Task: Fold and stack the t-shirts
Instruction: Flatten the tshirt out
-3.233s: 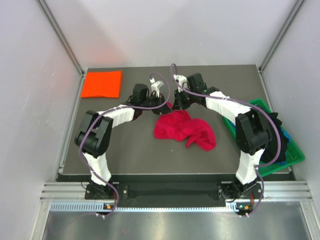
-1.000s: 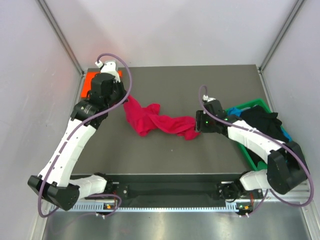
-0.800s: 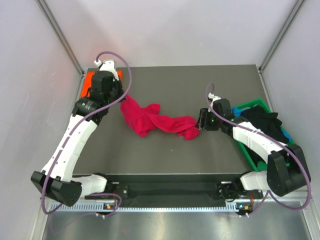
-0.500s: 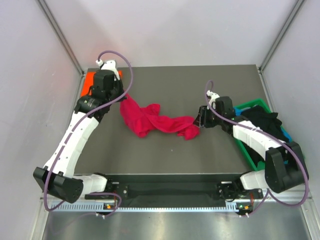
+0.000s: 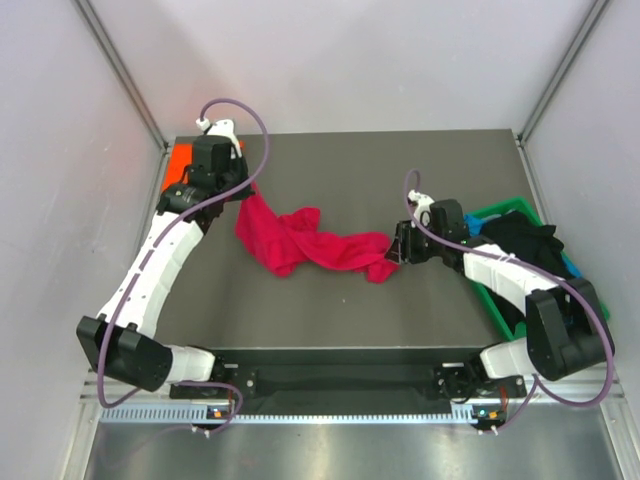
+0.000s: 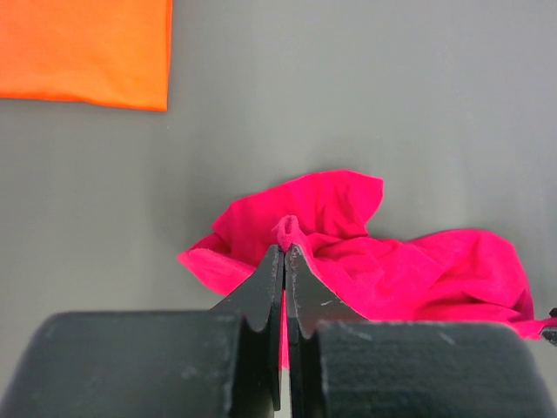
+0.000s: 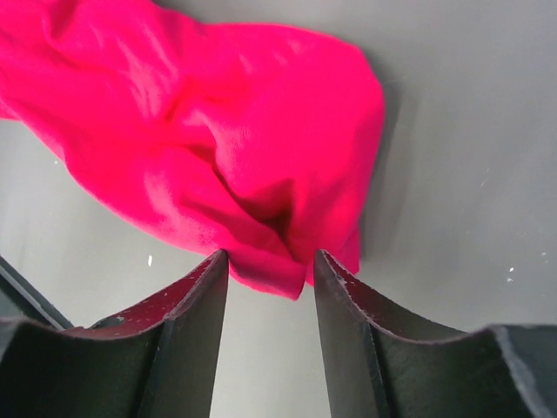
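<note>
Crimson t-shirt lies rumpled in a long twisted band (plain cloth).

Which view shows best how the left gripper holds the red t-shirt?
Left wrist view: the left gripper is shut on a fold of the red t-shirt. The top view hides the pinch; the right wrist view shows only its other end.
</note>
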Tool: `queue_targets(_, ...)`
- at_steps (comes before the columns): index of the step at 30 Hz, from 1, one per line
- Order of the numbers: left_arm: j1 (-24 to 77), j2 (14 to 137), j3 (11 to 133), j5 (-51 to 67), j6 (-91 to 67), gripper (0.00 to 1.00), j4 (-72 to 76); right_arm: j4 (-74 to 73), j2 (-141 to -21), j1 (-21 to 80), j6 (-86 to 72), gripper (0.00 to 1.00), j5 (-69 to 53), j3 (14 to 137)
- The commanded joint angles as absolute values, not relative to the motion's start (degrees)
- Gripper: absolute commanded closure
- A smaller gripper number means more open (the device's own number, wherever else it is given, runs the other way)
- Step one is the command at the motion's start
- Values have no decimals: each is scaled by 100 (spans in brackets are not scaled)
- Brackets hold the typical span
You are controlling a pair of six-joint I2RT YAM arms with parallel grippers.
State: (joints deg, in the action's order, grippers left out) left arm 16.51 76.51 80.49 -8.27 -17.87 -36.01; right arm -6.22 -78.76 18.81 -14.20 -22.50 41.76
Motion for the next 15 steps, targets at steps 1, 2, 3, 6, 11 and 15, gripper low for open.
queue_targets(1,1573,7664,8174,-712,-1793,100,-3129,-439,-7638,1811,-1195,55,-2434,4105)
queue_targets(2,1556,7681,8174,-695,-1802,100,-3120,-448,-7655,1811,-1178,55,-2461,4087)
queue_targets(3,1547,7716,8174,-694,-1802,100,-3111,-440,-7647,1819,-1160,57,-2461,4078)
queue_targets(6,1512,7778,8174,-668,-1802,100,-3076,-361,-7576,1811,-1108,68,-2496,3999)
queue_targets(11,1459,7901,8218,-624,-1828,100,-3041,-535,-7497,1819,-1064,95,-2523,4130)
queue_targets(15,1441,7980,8647,-747,-1539,100,-3076,-1351,-7190,1819,-1248,100,-1944,4902)
